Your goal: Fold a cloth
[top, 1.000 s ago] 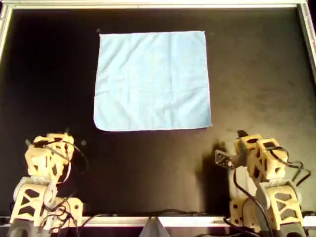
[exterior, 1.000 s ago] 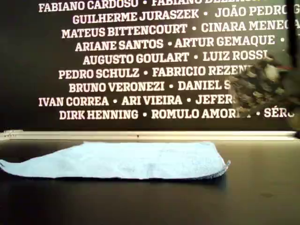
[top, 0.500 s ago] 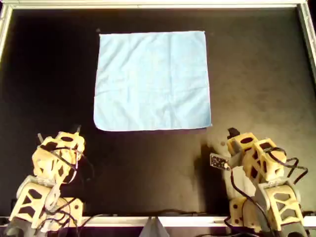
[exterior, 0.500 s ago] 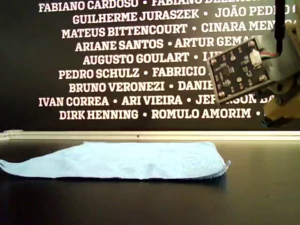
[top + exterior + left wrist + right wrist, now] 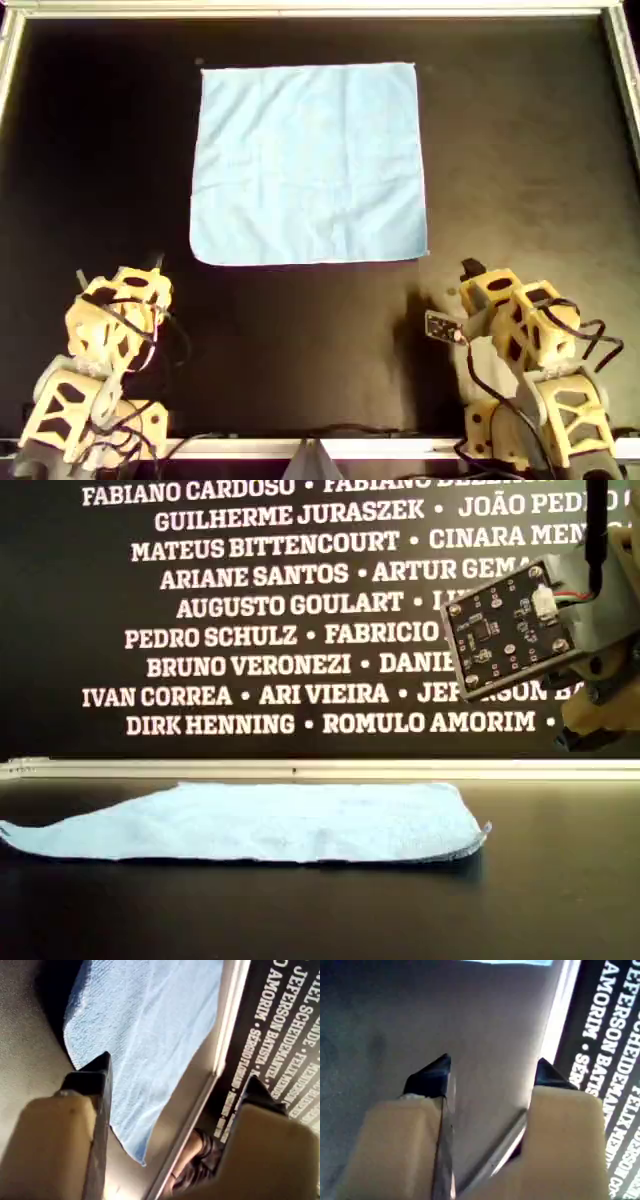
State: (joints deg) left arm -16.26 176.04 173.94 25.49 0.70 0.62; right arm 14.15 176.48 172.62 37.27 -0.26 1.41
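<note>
The light blue square cloth (image 5: 308, 165) lies flat on the black table, toward the far side in the overhead view. It lies low and flat in the exterior view (image 5: 280, 823). My first gripper (image 5: 152, 266) is open and empty, short of the cloth's near corner on the overhead view's left. Its wrist view (image 5: 177, 1072) looks across the cloth (image 5: 150, 1025). My second gripper (image 5: 468, 270) is open and empty near the cloth's other near corner. Its wrist view (image 5: 492, 1064) shows bare table, with a sliver of cloth (image 5: 510, 961) at the frame's edge.
A metal rail (image 5: 320, 10) frames the black table (image 5: 520, 150). A dark wall printed with white names (image 5: 260, 605) stands behind the table in the exterior view. An arm's dark circuit board (image 5: 500, 625) hangs at the exterior view's right.
Over the last second both arms shifted a little near the table's front, and a circuit board came into the exterior view. The cloth has not moved.
</note>
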